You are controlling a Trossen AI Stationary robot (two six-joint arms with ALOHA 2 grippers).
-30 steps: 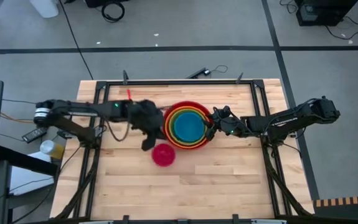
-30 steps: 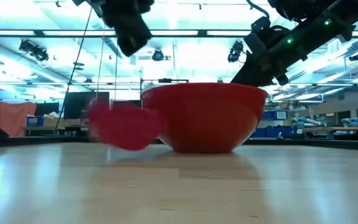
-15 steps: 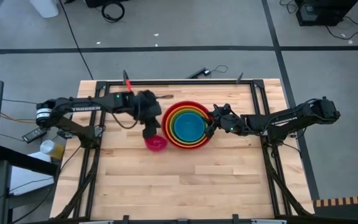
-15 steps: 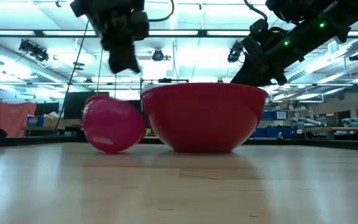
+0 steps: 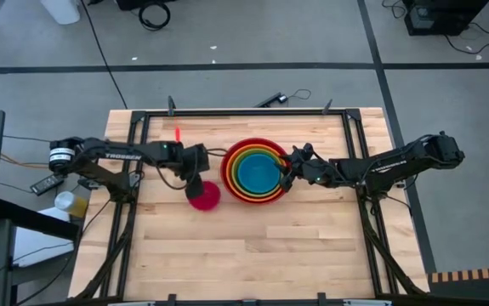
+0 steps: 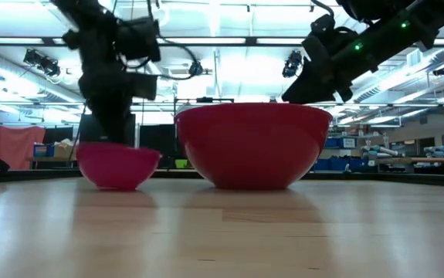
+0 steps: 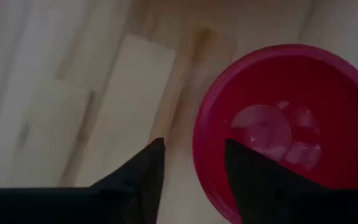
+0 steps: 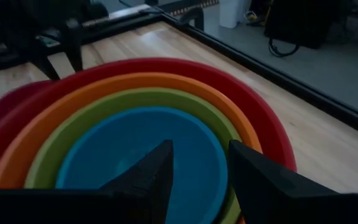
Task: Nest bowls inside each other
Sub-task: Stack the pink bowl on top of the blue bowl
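Note:
The smallest bowl, magenta-pink [image 5: 206,197] [image 6: 117,164], stands upright on its base just left of the stack. In the stack, the red bowl [image 5: 257,141] [image 6: 252,147] holds the orange, green and blue bowl [image 5: 257,172] [image 8: 135,155]. My left gripper [image 5: 195,181] [image 7: 194,155] points steeply down over the pink bowl's far-left rim [image 7: 197,143]. It is open, with one finger over the inside and one outside, and a gap shows on both sides. My right gripper [image 5: 288,174] [image 8: 200,168] hangs open just over the stack's right rim.
Black frame rails [image 5: 227,111] run along the table's far edge and down both sides. A small red object [image 5: 177,133] lies near the far left. Bare wood [image 5: 253,255] fills the near half of the table.
The pink bowl has tumbled toward the table's left and slightly far, lying tipped on its side half a second ago, and now stands upright beside the stack. My left gripper has dropped down onto its far-left rim, tipping to point more steeply down. My right arm kept still.

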